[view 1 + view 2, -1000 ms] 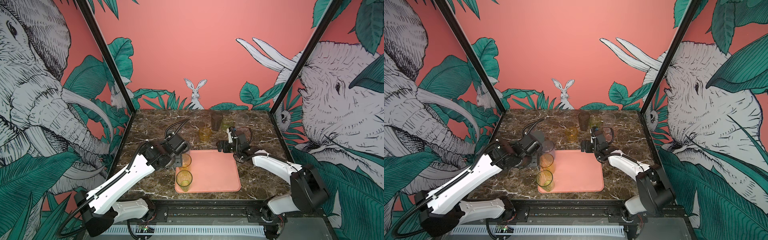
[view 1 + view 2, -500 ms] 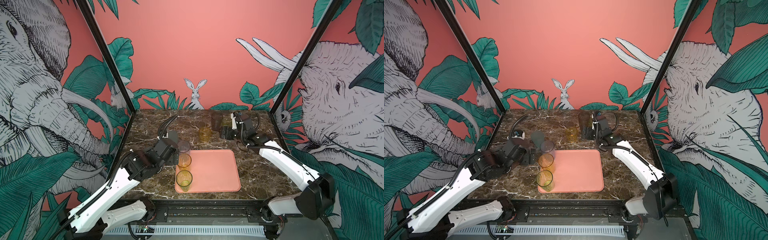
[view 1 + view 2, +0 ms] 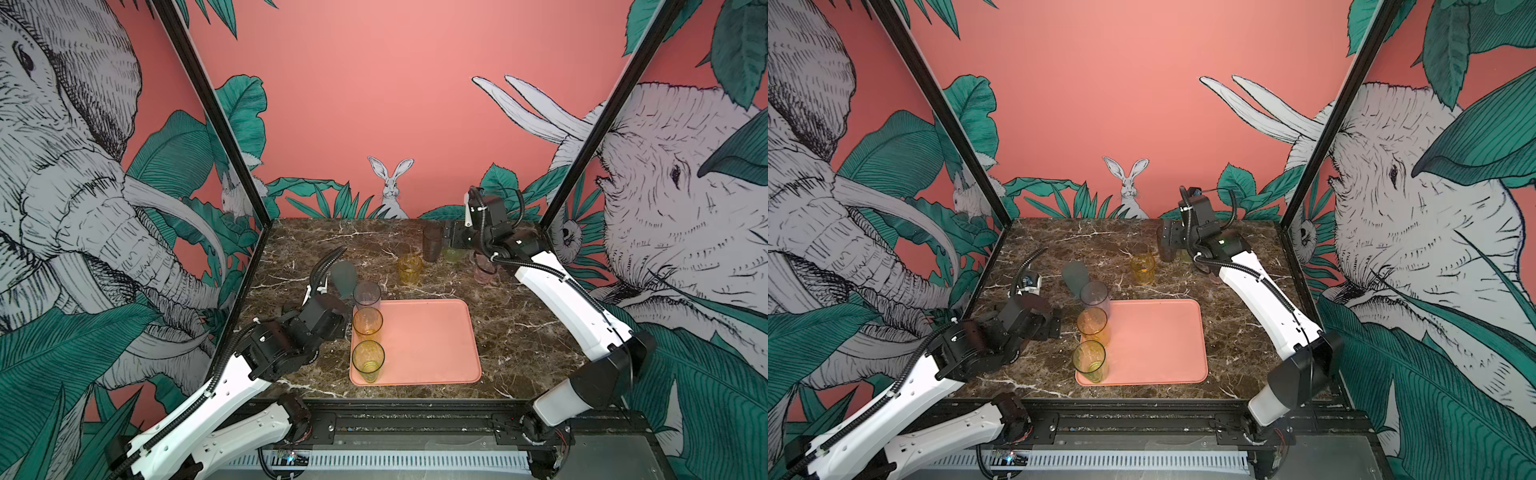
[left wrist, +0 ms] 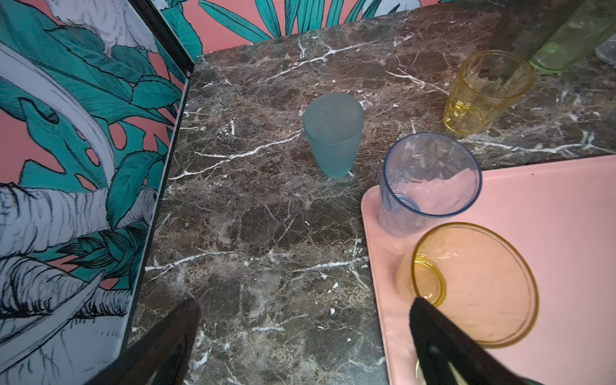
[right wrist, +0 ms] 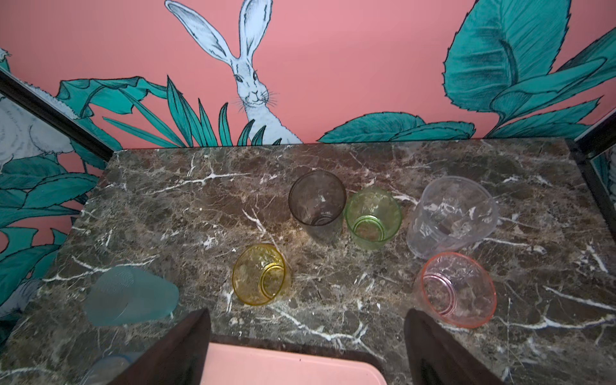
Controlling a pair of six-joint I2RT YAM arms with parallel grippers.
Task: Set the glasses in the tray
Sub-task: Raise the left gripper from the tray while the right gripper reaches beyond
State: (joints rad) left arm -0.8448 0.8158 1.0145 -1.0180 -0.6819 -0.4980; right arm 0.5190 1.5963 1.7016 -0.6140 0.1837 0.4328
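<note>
Dark brown marble tabletop (image 3: 316,249), white veins, centre of frame. Pink back wall (image 3: 374,83) with rabbit drawing (image 3: 390,183) mid-frame. Elephant mural left (image 3: 62,166), another right (image 3: 665,187), teal leaves (image 3: 241,112). Black rail (image 3: 415,419) along the bottom.

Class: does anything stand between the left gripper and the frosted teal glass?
Nothing visible does. Only bare marble lies between the left gripper and the teal glass; the bluish glass stands aside, on the tray.
</note>
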